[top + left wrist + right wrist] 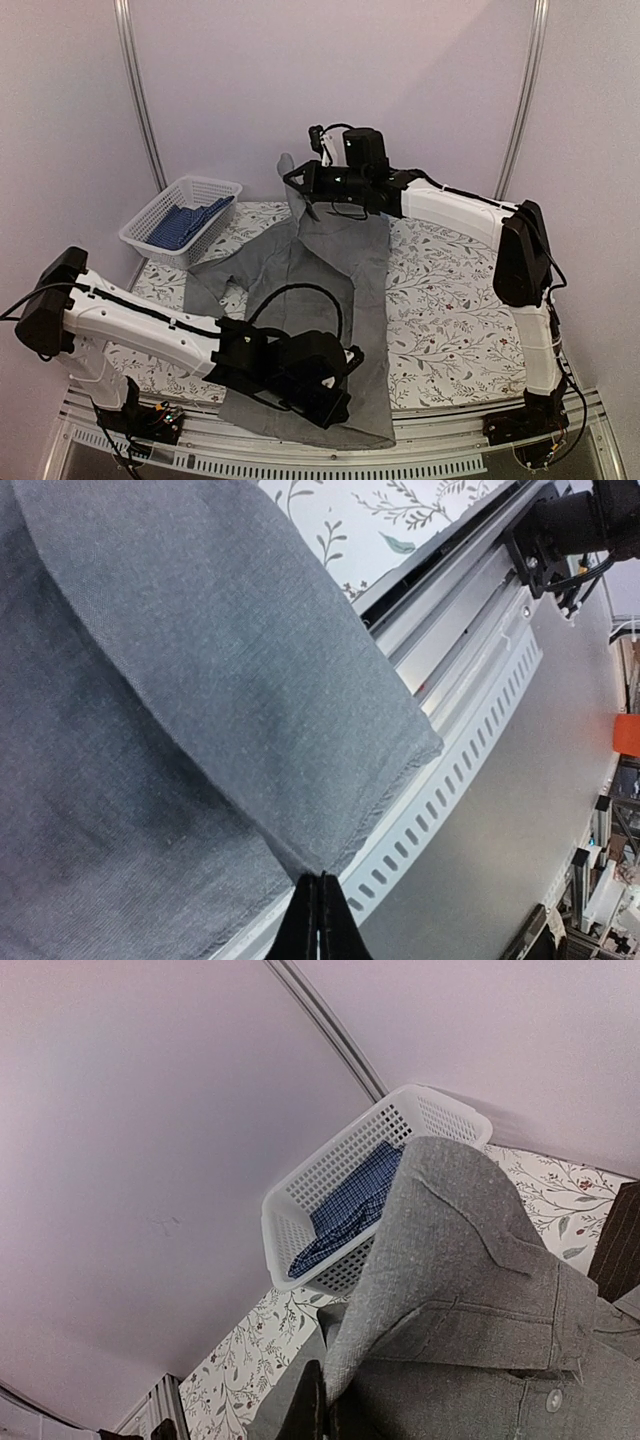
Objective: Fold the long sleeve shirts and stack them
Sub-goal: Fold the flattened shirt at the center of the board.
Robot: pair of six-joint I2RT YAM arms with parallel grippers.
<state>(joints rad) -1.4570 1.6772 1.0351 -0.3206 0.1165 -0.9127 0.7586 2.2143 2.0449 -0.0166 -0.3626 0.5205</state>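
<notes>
Grey shirt [320, 290] lay lengthwise down the middle of the counter [450, 300]. Its collar end was raised off the surface at the far edge, and its hem hung just over the near edge. Right end effector [325, 1400] was pinched shut on the collar area, w/ fabric draping down from it. Left end effector [318, 920] was closed tight on a hem corner at the near edge. Blue shirt [185, 225] sat in the basket [150, 240] at the far left corner, well apart from the work.

Step looked like stretching the shirt flat btwn both grips before folding. Doing it well prob. needed:
- Even tension along the length, neither arm pulling harder, so the thin pinches didn't slip.
- Collar lowered straight down, not dragged sideways; one sleeve lay bunched toward the left edge & would need smoothing.
- Hem brought back fully onto the counter.

Risk, as judged: both grips were on edges only, so a jerk could pull the cloth free.
</notes>
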